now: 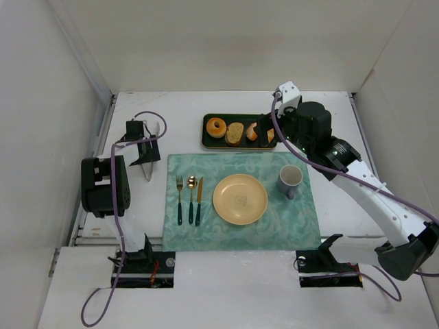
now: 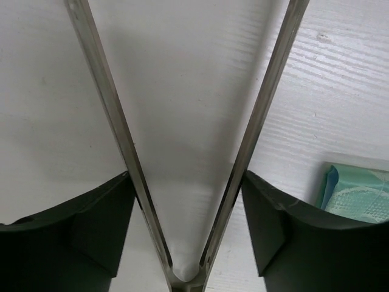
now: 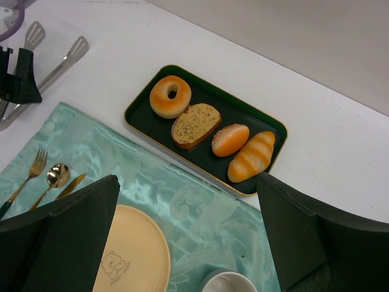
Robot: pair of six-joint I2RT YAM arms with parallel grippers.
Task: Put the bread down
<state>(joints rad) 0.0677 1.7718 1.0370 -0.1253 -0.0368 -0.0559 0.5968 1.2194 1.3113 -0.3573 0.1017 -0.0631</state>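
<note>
A dark green tray (image 3: 140,100) holds a bagel (image 3: 170,96), a brown bread slice (image 3: 194,124), a round orange roll (image 3: 230,139) and a striped roll (image 3: 251,156). The tray also shows in the top view (image 1: 208,140), at the back of the teal placemat (image 1: 267,226). An empty yellow plate (image 1: 240,199) sits mid-mat. My right gripper (image 3: 187,182) is open and empty, hovering over the mat's back edge near the tray's right end (image 1: 266,133). My left gripper (image 2: 187,176) is closing on metal tongs (image 2: 252,131), whose arms are spread, over bare table at the left (image 1: 145,152).
A grey mug (image 1: 290,179) stands on the mat right of the plate. A fork (image 1: 180,199), spoon (image 1: 191,197) and knife (image 1: 199,200) lie left of the plate. White walls enclose the table on the left, back and right.
</note>
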